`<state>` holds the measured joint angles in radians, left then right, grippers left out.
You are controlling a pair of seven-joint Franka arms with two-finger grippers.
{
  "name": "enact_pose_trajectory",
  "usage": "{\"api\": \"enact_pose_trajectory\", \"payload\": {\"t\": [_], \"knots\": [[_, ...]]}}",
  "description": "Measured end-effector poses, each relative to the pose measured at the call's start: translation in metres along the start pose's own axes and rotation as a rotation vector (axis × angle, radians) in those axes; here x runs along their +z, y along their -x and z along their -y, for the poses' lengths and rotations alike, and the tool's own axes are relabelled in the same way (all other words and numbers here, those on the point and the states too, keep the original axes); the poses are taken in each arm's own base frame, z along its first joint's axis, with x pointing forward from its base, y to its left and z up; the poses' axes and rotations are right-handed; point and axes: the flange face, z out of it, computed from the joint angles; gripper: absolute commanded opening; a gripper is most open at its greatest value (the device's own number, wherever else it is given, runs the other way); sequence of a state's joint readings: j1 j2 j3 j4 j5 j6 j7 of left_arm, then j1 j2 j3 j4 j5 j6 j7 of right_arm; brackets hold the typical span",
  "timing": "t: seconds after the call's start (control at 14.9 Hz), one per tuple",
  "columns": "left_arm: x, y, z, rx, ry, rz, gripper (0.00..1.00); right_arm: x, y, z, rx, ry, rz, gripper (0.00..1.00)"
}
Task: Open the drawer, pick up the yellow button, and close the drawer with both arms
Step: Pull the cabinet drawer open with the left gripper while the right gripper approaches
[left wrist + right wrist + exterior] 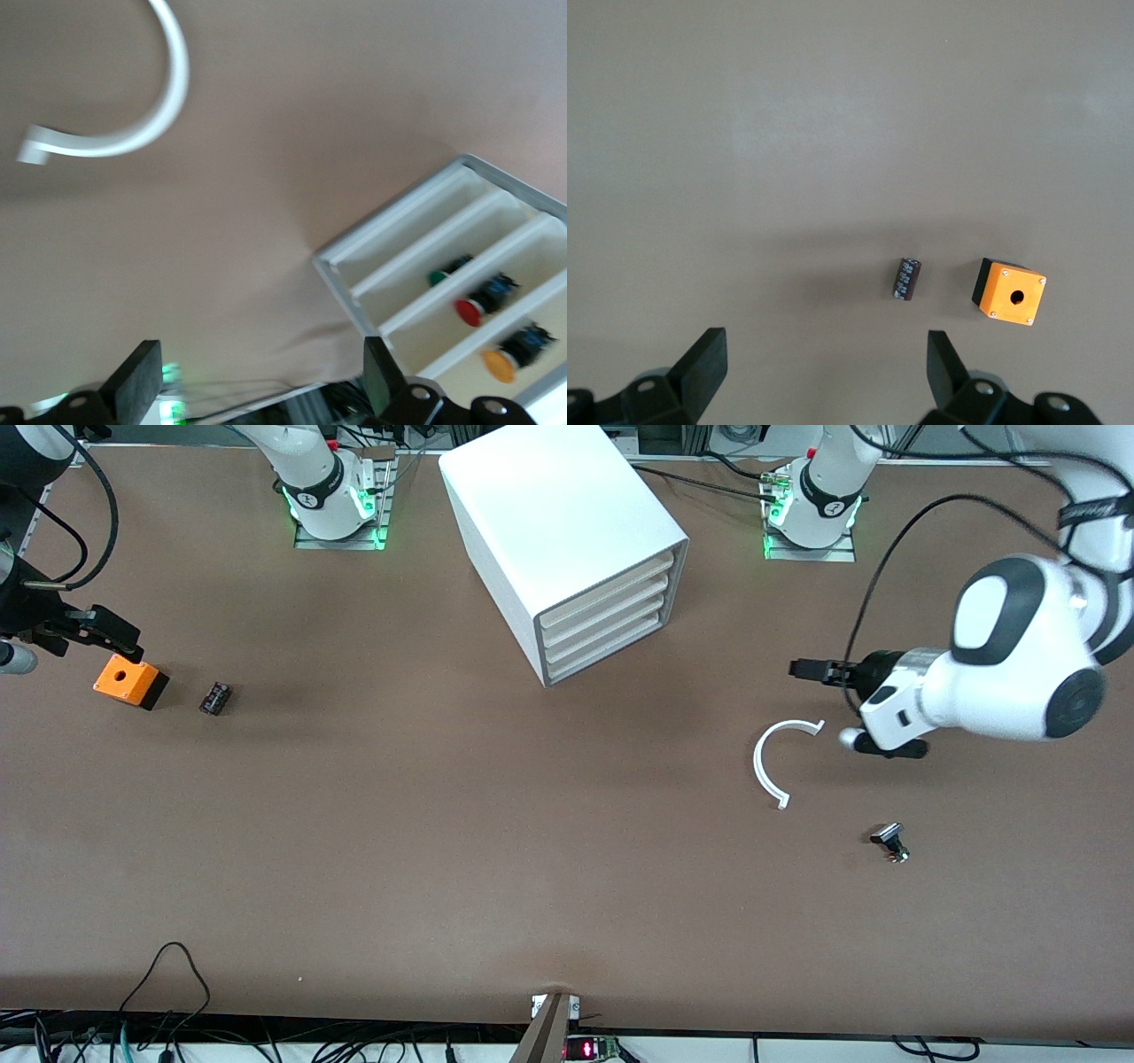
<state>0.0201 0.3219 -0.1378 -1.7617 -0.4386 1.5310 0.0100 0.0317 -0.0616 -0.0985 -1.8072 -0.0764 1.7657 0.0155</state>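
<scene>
small metal part (889,842), drawer (608,590) shut, both fingers apart

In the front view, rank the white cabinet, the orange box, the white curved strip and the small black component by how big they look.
1. white cabinet
2. white curved strip
3. orange box
4. small black component

The strip spans more than the box but is far thinner, so their order depends on what counts as size.

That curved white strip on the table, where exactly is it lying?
The curved white strip lies flat toward the left arm's end of the table, just under the left claw, with a small dark part nearer the front camera.
</scene>
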Motion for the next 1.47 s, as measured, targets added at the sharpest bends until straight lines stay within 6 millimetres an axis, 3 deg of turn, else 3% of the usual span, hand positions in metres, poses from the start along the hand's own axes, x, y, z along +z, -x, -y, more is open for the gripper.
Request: {"api": "enact_pose_trajectory", "payload": {"t": [0.13,0.27,0.54,0.74,1.0,1.07,1.21,1.34,1.47], "knots": [[0.049,-0.009,-0.014,0.029,0.087,0.057,1.00,0.000,0.000,0.000,0.000,0.000,0.000,1.00],[0.093,-0.007,-0.044,0.066,0.154,0.101,1.00,0.000,0.000,0.000,0.000,0.000,0.000,1.00],[0.160,0.009,-0.094,0.184,0.249,0.164,1.00,0.000,0.000,0.000,-0.001,0.000,0.001,1.00],[0.185,0.026,-0.112,0.234,0.280,0.194,0.98,0.000,0.000,0.002,-0.004,0.000,0.001,1.00],[0.204,0.059,-0.139,0.281,0.277,0.225,0.90,0.003,-0.001,0.012,-0.019,-0.004,0.008,1.00],[0.205,0.063,-0.141,0.281,0.276,0.218,0.77,0.005,-0.002,0.020,-0.032,-0.006,0.012,1.00],[0.213,0.065,-0.138,0.273,0.269,0.199,0.31,0.011,-0.005,0.046,-0.079,-0.007,0.018,1.00],[0.208,0.063,-0.136,0.282,0.285,0.172,0.06,0.018,-0.011,0.081,-0.138,-0.007,-0.003,1.00],[0.216,0.064,-0.135,0.292,0.277,0.163,0.00,0.025,-0.015,0.113,-0.191,-0.011,-0.025,1.00]]}}
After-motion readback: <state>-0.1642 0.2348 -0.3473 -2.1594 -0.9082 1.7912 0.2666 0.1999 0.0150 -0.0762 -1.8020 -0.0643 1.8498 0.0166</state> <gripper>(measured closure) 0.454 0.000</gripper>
